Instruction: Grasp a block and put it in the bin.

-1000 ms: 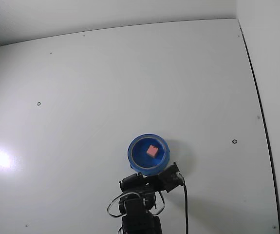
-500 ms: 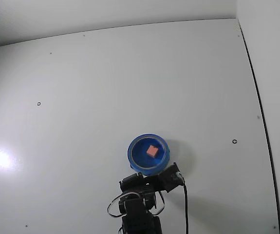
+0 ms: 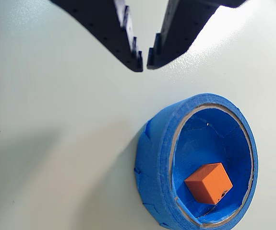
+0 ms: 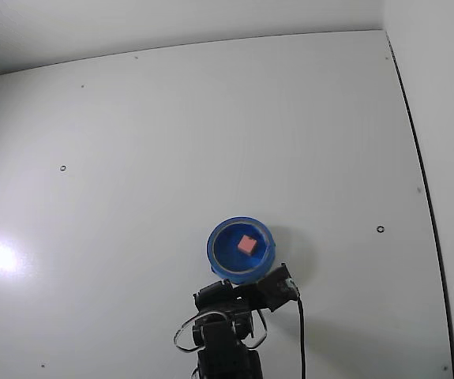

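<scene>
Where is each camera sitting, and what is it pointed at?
Wrist view: rides on the arm, looking down past the claw tips at the blue bin holding the block.
Fixed view: mounted high, looking down on the white table; the arm shows at the bottom edge.
Both show the bin and block.

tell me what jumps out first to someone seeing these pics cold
The bright blue bin stands out against the plain white table, sitting low and centre in the fixed view, just above the dark arm. Inside it lies the small orange-pink block, resting on the bin's floor. In the wrist view the black gripper hangs empty over bare table beside the bin, its fingertips nearly together.
</scene>
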